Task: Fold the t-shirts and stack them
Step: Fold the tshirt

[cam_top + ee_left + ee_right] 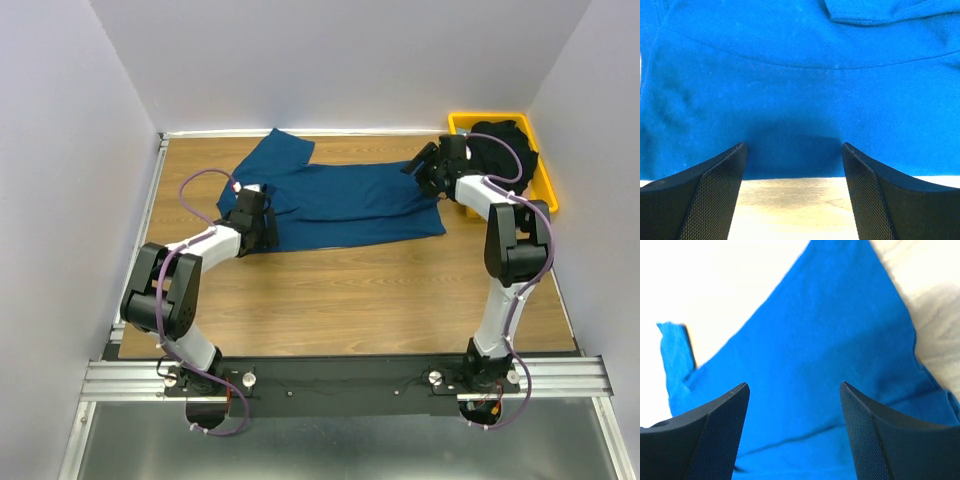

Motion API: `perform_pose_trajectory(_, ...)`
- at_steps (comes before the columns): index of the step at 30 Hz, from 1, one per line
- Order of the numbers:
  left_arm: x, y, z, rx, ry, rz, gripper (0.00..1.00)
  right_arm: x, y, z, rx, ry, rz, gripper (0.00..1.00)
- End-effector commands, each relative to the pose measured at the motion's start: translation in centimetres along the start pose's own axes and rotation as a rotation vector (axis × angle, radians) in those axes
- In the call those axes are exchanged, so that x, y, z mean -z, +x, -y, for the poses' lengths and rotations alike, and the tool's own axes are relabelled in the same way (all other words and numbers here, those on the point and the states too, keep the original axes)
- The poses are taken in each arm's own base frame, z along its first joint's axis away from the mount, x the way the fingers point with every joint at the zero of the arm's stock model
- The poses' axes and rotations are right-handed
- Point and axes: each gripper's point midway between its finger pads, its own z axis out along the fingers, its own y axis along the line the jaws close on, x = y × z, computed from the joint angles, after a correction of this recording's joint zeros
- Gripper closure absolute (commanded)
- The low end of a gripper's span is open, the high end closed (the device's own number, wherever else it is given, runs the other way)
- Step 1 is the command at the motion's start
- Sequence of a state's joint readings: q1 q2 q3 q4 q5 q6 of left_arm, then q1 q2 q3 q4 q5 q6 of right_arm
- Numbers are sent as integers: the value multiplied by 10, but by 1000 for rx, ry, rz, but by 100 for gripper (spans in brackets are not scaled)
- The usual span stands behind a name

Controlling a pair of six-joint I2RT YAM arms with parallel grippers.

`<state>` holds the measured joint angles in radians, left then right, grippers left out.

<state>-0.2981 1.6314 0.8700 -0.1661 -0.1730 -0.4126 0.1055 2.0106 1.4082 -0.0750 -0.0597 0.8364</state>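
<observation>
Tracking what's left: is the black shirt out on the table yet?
No, the black shirt sits bundled in the yellow tray at the far right.

The blue t-shirt reads as dark navy in the top view and as a plain, bright blue in both wrist views. A black t-shirt sits in a yellow tray. The surface is mid-brown wood grain, washed pale in the wrist views. The left hand and right hand have black fingers with a fine mesh pattern on their inner faces. The 2 arms are black and white, with purple cables. The walls are pale lavender-grey.
</observation>
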Motion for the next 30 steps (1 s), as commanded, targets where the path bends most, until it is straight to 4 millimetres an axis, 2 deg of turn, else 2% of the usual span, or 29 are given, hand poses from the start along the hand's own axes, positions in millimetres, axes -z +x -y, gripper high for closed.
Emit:
perform_pose_trajectory(1, 12, -12, -13, 57, -28, 45, 16, 7, 10, 4, 60, -19, -60, 21)
perform_pose_trajectory(2, 13, -14, -16, 70, -28, 50, 16, 13, 10, 5, 68, -22, -60, 21)
perform_pose_trajectory(3, 14, -17, -18, 80, -29, 57, 16, 27, 5, -1, 82, -47, -48, 21)
perform_pose_trajectory(5, 17, -21, -22, 91, -26, 70, 16, 39, 15, 17, 109, -22, -71, 22)
perform_pose_trajectory(7, 18, -25, -23, 92, -23, 75, 16, 55, 20, 26, 125, -11, -72, 22)
perform_pose_trajectory(10, 19, -27, -22, 95, -19, 81, 16, 65, 25, 32, 94, 8, -70, 22)
perform_pose_trajectory(12, 19, -25, -20, 98, -8, 76, 16, 64, 32, 45, 57, 52, -72, 22)
perform_pose_trajectory(18, 26, -27, -20, 96, 3, 96, 16, 45, 48, 60, -27, 104, -116, 22)
perform_pose_trajectory(21, 29, -26, -22, 99, 2, 103, 16, 35, 51, 63, -48, 108, -127, 22)
perform_pose_trajectory(30, 36, -20, -25, 110, 0, 112, 16, 19, 41, 55, -47, 97, -106, 22)
